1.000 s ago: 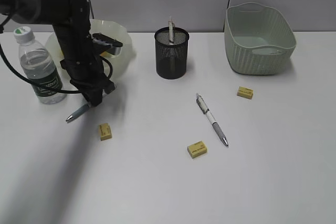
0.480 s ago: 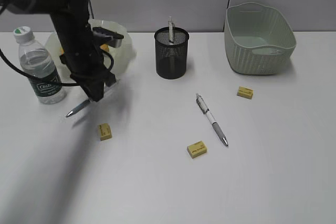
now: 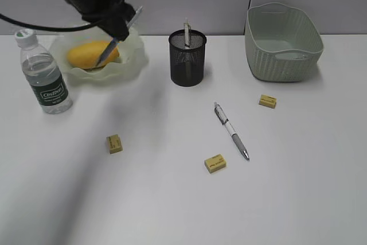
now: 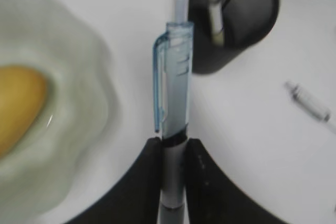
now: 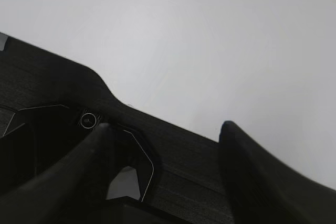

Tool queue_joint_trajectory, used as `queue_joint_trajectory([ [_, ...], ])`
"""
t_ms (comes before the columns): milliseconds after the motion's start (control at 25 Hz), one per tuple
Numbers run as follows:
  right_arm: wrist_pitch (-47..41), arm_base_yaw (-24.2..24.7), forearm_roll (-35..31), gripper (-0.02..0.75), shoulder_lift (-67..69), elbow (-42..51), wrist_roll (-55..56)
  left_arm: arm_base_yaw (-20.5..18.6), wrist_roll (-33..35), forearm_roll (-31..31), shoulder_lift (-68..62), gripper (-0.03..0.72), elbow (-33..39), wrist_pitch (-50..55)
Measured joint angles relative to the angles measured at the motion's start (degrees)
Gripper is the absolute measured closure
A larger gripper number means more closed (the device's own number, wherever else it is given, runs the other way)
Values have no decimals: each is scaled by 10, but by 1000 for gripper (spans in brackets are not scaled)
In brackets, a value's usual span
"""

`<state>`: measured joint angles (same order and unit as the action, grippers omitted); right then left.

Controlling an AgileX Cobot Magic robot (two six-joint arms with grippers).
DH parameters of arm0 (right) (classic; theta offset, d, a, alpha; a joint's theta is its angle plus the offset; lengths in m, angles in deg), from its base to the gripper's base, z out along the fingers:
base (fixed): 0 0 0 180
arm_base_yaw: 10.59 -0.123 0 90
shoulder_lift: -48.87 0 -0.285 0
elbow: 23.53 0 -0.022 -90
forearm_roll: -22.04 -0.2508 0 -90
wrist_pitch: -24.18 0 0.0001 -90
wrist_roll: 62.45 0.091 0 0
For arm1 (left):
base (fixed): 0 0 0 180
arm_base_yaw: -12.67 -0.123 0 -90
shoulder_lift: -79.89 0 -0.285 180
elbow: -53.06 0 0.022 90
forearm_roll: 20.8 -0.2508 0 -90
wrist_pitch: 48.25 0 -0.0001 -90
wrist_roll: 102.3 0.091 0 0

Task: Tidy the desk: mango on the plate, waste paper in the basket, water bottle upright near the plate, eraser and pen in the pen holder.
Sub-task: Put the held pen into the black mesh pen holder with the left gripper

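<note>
My left gripper [image 3: 117, 30] [image 4: 172, 142] is shut on a pale blue pen [image 3: 109, 54] [image 4: 176, 72] and holds it tilted in the air over the plate [image 3: 129, 61] [image 4: 79, 93]. The mango [image 3: 86, 53] [image 4: 18, 103] lies on the plate. The black mesh pen holder [image 3: 187, 58] [image 4: 241, 9] stands to the right with one pen in it. A second pen [image 3: 231, 130] [image 4: 310, 103] lies on the desk [image 3: 172, 187]. Three yellow erasers [image 3: 114, 143] [image 3: 215, 163] [image 3: 267, 101] lie on the desk. The water bottle [image 3: 46, 76] stands upright left of the plate. My right gripper [image 5: 165, 129] is open over a dark base, out of the exterior view. The waste paper is not visible.
The sage-green basket [image 3: 284, 44] stands at the back right. A grey partition wall runs behind the desk.
My left gripper lifted the pale blue pen off the desk near the bottle and rose up and right, uncovering the mango on the plate.
</note>
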<state>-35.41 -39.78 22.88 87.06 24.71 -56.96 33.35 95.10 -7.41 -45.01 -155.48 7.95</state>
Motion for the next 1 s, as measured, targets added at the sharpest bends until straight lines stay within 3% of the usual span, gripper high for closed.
queue_joint_trajectory([
  [200, 0, 0, 0, 242, 0, 0, 0, 1, 0, 132, 9, 588, 0, -103],
  [320, 0, 0, 0, 242, 0, 0, 0, 12, 0, 169, 9, 588, 0, -161],
  [680, 0, 0, 0, 241, 0, 0, 0, 80, 0, 163, -22, 588, 0, -348],
  [1000, 0, 0, 0, 241, 0, 0, 0, 91, 0, 159, -83, 588, 1, -417],
])
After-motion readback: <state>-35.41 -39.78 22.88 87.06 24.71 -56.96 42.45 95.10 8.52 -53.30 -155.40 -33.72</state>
